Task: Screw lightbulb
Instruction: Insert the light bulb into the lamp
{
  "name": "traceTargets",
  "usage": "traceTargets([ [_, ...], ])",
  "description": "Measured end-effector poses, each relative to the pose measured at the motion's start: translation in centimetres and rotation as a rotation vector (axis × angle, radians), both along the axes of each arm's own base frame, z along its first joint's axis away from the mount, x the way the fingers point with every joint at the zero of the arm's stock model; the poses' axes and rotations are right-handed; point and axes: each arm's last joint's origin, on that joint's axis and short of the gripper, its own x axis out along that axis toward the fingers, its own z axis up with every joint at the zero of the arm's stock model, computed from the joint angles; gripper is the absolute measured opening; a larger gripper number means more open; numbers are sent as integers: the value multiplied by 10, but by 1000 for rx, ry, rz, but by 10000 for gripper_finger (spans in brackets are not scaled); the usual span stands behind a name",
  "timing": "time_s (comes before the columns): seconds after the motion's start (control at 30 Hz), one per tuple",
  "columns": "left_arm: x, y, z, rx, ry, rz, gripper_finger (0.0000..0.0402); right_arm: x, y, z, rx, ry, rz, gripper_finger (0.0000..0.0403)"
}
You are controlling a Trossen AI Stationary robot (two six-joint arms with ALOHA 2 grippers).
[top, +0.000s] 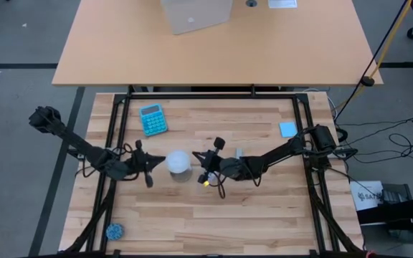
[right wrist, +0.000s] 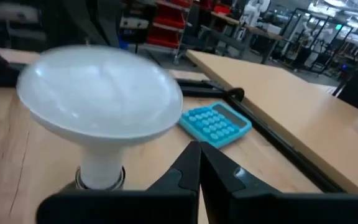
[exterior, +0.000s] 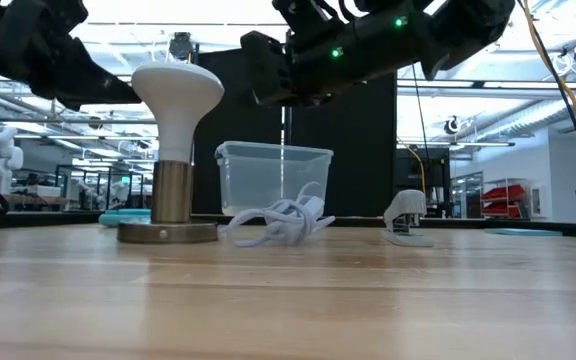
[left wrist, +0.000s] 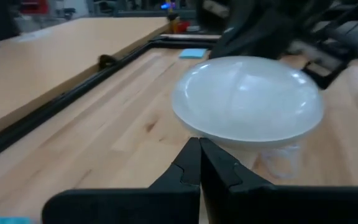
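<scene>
The white lightbulb stands upright with its dome face up and its narrow base in a brass socket. The socket stands on a round metal disc on the wooden table. My left gripper is shut, just to the left of the bulb; in the left wrist view its tips point at the bulb's neck below the dome. My right gripper is shut, just to the right of the bulb; its tips sit beside the dome. I see no touch by either gripper.
A blue calculator lies at the far left, a blue pad at the far right, and a small blue ball near the front left. A small grey bar lies under the right arm. A white cord and a clear box sit behind the socket.
</scene>
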Motion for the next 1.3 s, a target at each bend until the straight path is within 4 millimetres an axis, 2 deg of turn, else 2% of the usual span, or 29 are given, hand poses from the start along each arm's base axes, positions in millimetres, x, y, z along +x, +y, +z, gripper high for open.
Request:
traceTargets([
  [0.27,-4,4,-6,63,43,106,0,1,-1,3,-15,-18,50,0],
  [0.5,-7,7,-3,68,-19,231,0,2,-5,4,-21,-26,43,0],
  [0.7,-14,-5,8,94,-67,123,0,2,-7,4,-22,-23,39,0],
  [0.9,-20,-14,13,77,-67,-69,0,3,-8,4,-22,-24,36,0],
  [1.3,-10,-5,8,19,-15,-144,0,18,-5,22,-39,51,31,0],
])
